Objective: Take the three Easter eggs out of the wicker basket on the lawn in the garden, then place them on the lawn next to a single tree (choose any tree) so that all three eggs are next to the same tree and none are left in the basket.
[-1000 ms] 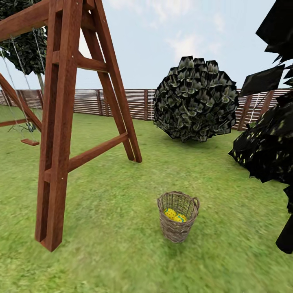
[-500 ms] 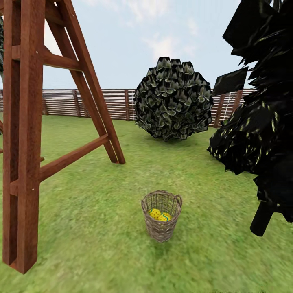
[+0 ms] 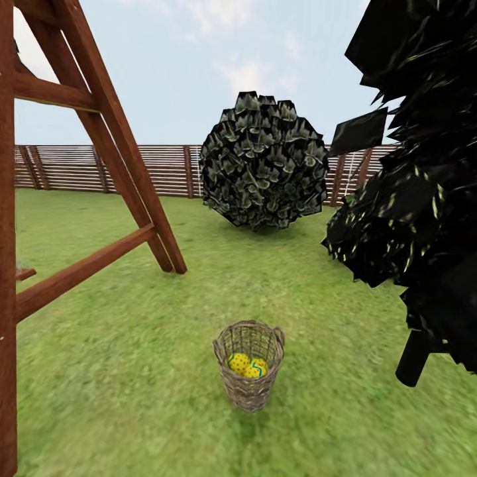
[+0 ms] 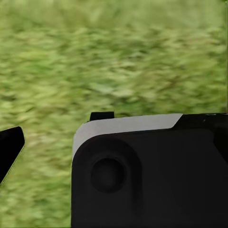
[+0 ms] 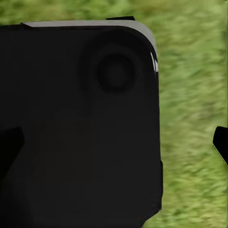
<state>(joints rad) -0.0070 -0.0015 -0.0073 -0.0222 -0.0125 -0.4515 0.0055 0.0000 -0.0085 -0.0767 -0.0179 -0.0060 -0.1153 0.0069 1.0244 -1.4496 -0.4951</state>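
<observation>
Sitting in basket: three Easter eggs (image 3: 246,365) visible inside the wicker basket (image 3: 249,391); the third is partly hidden.
Handling: likely light, smooth, slippery; grip across the middle.
Jaws: cannot tell.

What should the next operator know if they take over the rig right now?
Grippers: from the wrist views I cannot tell whether either is open or shut; both cameras look down at grass past dark robot housing.
Wicker basket stands upright on the lawn, ahead of the robot. Three Easter eggs show inside.
The all-black tree stands to the basket's right; no pale-trunked tree shows in the head view.
Done: no egg removed.
Left: approach, lift out all eggs, set them by one tree.
</observation>
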